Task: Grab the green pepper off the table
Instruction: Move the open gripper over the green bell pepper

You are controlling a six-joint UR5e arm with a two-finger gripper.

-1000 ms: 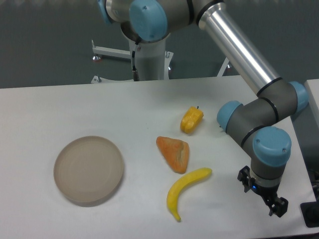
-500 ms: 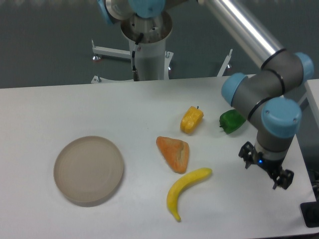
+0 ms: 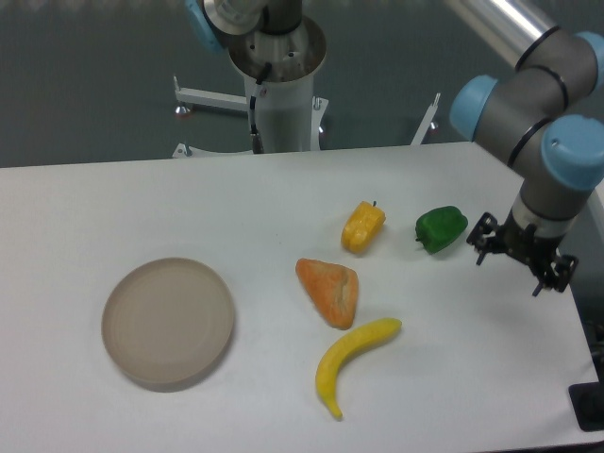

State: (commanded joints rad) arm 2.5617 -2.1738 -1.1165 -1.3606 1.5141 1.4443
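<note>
Green pepper sits on table, spread-jawed gripper empty beside it

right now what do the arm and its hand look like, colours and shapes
The arm has grey cylindrical joint housings with light blue round end caps and a shiny silver tube link. Its base column behind the table is pale grey-white. The hand is small, black and skeletal, with thin dark fingers spread apart. No markings or loose cables are legible.

A yellow pepper, an orange wedge and a banana are grouped mid-frame; a round beige plate is seen left.
</note>
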